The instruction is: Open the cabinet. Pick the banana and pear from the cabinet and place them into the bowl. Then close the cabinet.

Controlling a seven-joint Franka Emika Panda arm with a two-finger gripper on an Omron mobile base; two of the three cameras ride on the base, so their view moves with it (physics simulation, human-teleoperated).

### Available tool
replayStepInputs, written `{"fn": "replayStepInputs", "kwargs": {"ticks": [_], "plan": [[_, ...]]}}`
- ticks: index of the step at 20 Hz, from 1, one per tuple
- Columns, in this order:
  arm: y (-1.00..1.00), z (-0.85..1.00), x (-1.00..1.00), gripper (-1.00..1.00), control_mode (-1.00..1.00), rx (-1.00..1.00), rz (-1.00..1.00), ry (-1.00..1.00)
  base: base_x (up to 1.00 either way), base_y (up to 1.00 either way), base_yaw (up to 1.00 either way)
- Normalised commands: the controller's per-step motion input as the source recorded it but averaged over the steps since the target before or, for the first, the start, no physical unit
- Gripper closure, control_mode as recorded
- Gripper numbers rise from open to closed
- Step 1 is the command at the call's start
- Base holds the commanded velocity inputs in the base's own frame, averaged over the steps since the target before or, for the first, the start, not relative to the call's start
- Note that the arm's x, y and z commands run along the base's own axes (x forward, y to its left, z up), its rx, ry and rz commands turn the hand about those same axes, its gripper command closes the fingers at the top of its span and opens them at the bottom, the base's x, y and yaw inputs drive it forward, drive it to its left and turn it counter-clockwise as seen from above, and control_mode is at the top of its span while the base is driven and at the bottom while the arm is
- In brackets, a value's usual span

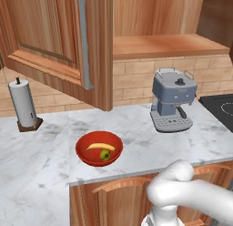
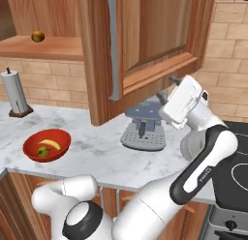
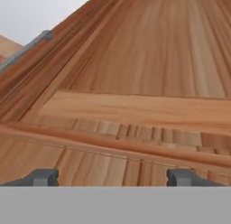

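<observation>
The cabinet's door (image 1: 54, 38) (image 2: 155, 36) stands swung open, its grey handle (image 2: 112, 45) facing out. The shelf (image 1: 168, 45) behind it holds a small round brown thing. On the counter sits the red bowl (image 1: 82, 150) (image 2: 29, 152) with the banana (image 1: 100, 146) (image 2: 50, 143) and the pear (image 1: 105, 155) (image 2: 42, 151) lying in it. My gripper (image 2: 172, 82) (image 3: 110, 178) is raised at the lower right edge of the open door, close to its raised-panel face. The fingertips (image 3: 43, 177) stand wide apart, open, with nothing between them.
A grey coffee machine (image 1: 173, 100) (image 2: 143, 130) stands under the door. A paper-towel roll (image 1: 22, 104) (image 2: 13, 93) is at the far left. A black cooktop (image 1: 220, 106) (image 2: 232, 176) is at the right. A small round brown thing (image 2: 38, 37) lies on the cabinet shelf.
</observation>
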Motion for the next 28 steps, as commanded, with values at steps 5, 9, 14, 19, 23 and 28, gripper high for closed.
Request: {"fn": "replayStepInputs", "kwargs": {"ticks": [5,9,14,19,23,28], "plan": [[0.59,0.00,0.48,-1.00,-1.00,-0.12,0.04,0.08,0.00,0.00,0.00],[0.34,0.00,0.31,-1.00,-1.00,-0.10,-0.10,0.28,0.00,0.00,0.00],[0.06,0.00,0.23,-1.00,-1.00,-0.04,-0.39,0.40,0.00,0.00,0.00],[0.14,-0.06,0.40,-1.00,-1.00,-0.05,-0.54,0.28,0.00,0.00,0.00],[0.32,-0.10,0.86,-1.00,-1.00,-0.05,-0.42,0.11,0.00,0.00,0.00],[0.24,-0.01,0.94,-1.00,-1.00,-0.02,-0.32,0.06,0.00,0.00,0.00]]}}
